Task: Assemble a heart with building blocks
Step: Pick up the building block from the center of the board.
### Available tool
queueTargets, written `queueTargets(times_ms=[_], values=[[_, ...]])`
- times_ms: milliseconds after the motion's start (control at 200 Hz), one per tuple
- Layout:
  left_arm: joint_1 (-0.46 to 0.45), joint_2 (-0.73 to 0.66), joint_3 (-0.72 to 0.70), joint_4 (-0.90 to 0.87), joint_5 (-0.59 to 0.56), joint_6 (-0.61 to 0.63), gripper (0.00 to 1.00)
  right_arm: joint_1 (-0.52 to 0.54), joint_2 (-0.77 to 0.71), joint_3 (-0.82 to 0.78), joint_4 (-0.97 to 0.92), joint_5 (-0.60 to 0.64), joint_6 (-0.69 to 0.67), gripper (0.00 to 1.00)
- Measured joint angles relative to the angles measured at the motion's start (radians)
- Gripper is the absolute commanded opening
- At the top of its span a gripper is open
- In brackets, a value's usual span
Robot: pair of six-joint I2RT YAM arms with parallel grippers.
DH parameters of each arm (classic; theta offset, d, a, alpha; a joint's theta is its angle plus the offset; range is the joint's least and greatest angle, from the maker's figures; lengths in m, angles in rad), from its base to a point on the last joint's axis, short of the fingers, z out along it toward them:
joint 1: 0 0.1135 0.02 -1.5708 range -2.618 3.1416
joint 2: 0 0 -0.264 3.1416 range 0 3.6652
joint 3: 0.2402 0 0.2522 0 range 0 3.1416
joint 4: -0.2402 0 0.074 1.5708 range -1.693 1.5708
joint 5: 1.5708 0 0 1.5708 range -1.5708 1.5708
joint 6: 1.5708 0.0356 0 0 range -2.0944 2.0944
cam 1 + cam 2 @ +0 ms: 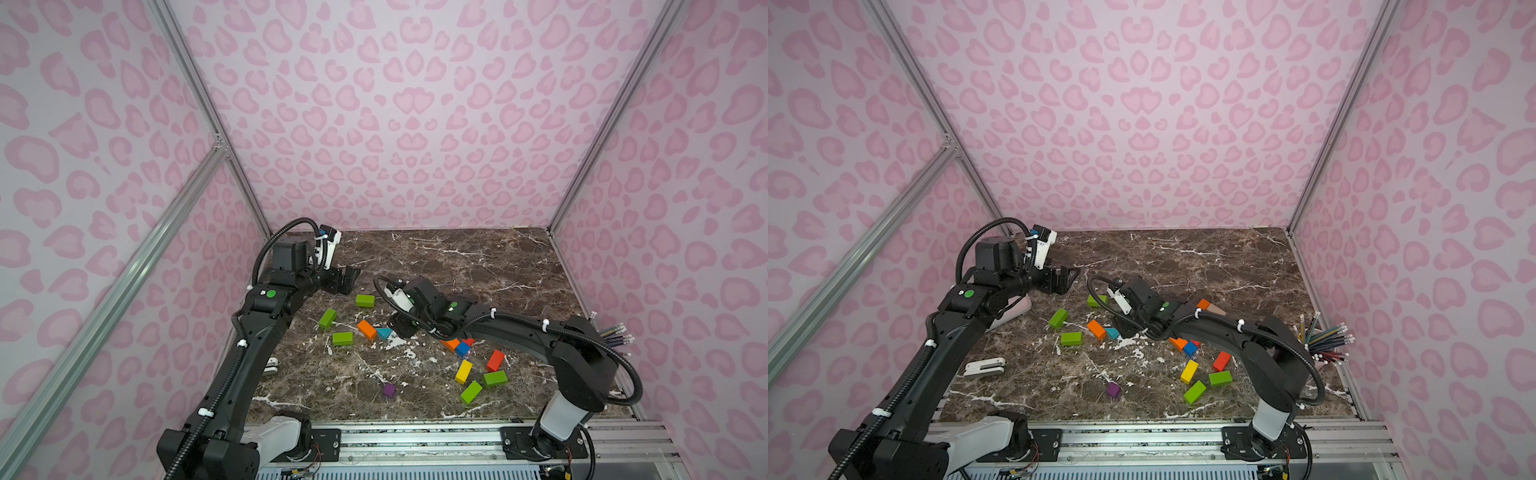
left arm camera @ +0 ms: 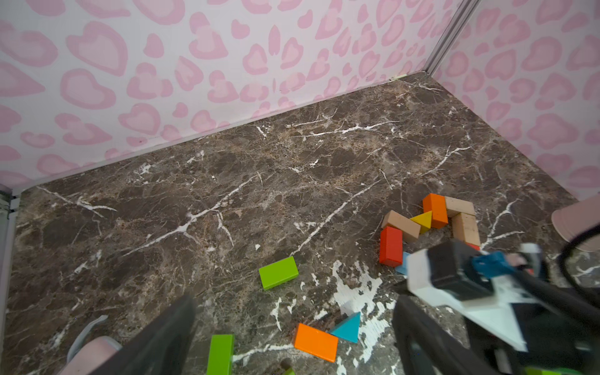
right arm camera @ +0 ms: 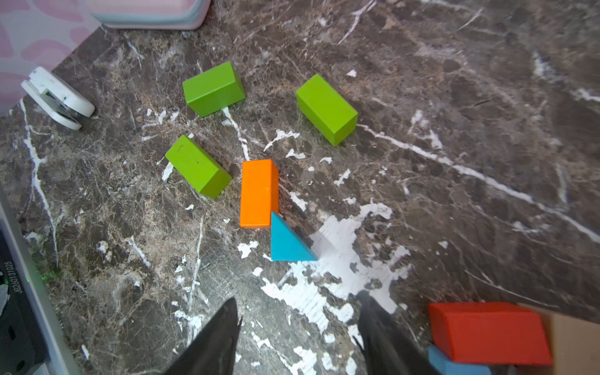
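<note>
Building blocks (image 1: pixel 367 329) scattered; serial sticker (image 3: pixel 18 277) unclear.

Three green bricks (image 1: pixel 343 338) lie flat and apart on the left of the counter (image 1: pixel 457 257). Just beside them an orange brick (image 3: pixel 259 193) lies flat, its end touching a teal wedge (image 3: pixel 287 242). Further right, wood bricks (image 2: pixel 401 225), a yellow wedge (image 2: pixel 423 220) and a red brick (image 2: pixel 391 246) touch in a partial ring. A purple cube (image 1: pixel 389 390) sits alone near the front. A yellow brick (image 1: pixel 464 371) lies loose at front right.
</note>
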State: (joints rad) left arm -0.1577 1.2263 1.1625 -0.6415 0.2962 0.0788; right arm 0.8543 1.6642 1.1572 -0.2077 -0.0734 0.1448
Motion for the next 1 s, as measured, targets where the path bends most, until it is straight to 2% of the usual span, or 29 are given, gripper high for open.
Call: queueTargets(times_ms=[435,650,795,1000], values=[[-0.008,0.234,0.054,-0.001,0.027,0.299,0.98,-0.034,-0.401,-0.265,0.061,-0.077,-0.003,0.85],[-0.050,0.360,0.087,-0.028,-0.050,0.393,0.99,-0.045,-0.602,-0.372,0.065,-0.109,0.036,0.96],[-0.087,0.459,0.127,-0.052,-0.097,0.441,1.00,-0.051,-0.719,-0.445,0.061,-0.108,0.066,0.97],[-0.098,0.588,0.195,-0.063,-0.119,0.469,0.94,-0.054,-0.783,-0.468,0.054,-0.104,0.092,0.97]])
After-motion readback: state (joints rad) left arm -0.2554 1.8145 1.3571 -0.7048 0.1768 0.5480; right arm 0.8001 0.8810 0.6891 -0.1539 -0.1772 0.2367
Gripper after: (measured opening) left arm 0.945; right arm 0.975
